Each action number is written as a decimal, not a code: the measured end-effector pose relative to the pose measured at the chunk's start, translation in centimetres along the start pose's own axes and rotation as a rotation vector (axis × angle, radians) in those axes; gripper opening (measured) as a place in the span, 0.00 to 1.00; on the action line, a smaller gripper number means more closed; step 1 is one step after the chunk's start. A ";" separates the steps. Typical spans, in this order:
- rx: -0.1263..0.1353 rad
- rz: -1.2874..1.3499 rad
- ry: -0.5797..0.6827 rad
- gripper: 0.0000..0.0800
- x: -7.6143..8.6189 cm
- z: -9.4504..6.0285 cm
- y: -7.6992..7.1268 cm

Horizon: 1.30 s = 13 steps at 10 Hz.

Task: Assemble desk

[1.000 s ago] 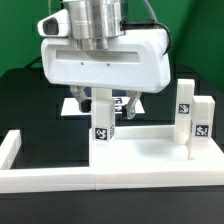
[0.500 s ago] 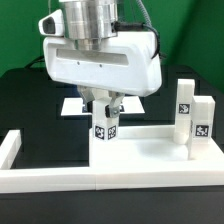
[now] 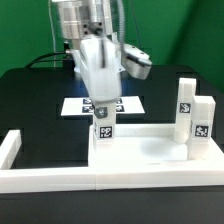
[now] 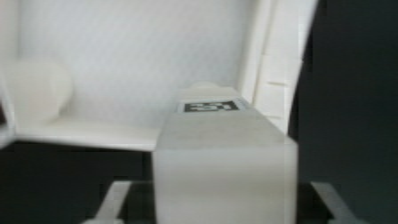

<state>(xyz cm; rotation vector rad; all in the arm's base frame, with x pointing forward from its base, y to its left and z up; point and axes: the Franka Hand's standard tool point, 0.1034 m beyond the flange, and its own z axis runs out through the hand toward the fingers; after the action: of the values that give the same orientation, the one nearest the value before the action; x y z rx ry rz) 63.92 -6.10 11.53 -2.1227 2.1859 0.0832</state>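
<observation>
The white tray-like tabletop (image 3: 150, 150) lies inside the white border bars. A short white leg (image 3: 103, 128) with a tag stands upright at its corner on the exterior view's left. My gripper (image 3: 103, 108) comes straight down on this leg and is shut on its upper part, with the hand turned edge-on to the camera. In the wrist view the leg (image 4: 222, 150) fills the middle, a finger (image 4: 121, 200) on each side, and the tabletop (image 4: 107, 60) lies beyond. Two more tagged legs (image 3: 185, 105) (image 3: 201, 122) stand upright on the tabletop's side at the exterior view's right.
White border bars (image 3: 50, 180) run along the front and turn up at the exterior view's left end. The marker board (image 3: 75, 104) lies flat on the black table behind the arm. A green wall closes the back.
The jaws have closed from wide open onto the corner leg. The hand has then turned about its vertical axis, from broadside to edge-on. The leg still stands at the same corner.
</observation>
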 end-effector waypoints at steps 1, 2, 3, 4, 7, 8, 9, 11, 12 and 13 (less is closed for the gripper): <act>0.011 0.124 -0.023 0.37 0.0 0.0 -0.1; 0.015 0.227 -0.028 0.37 0.1 0.0 -0.1; 0.016 0.278 -0.025 0.37 0.1 0.1 -0.1; 0.015 0.333 -0.020 0.38 0.2 0.2 0.0; 0.010 0.360 -0.008 0.38 0.4 0.3 0.2; 0.010 0.359 -0.007 0.55 0.4 0.4 0.2; 0.010 0.359 -0.007 0.71 0.4 0.4 0.2; 0.038 0.347 -0.020 0.79 -0.6 -1.4 -0.4; 0.060 0.342 -0.036 0.81 -1.2 -3.0 -0.8; 0.074 0.338 -0.050 0.81 -1.7 -4.3 -1.1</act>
<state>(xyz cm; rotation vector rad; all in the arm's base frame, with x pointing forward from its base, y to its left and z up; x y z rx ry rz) 64.94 -4.92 16.01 -1.6761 2.4521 0.0762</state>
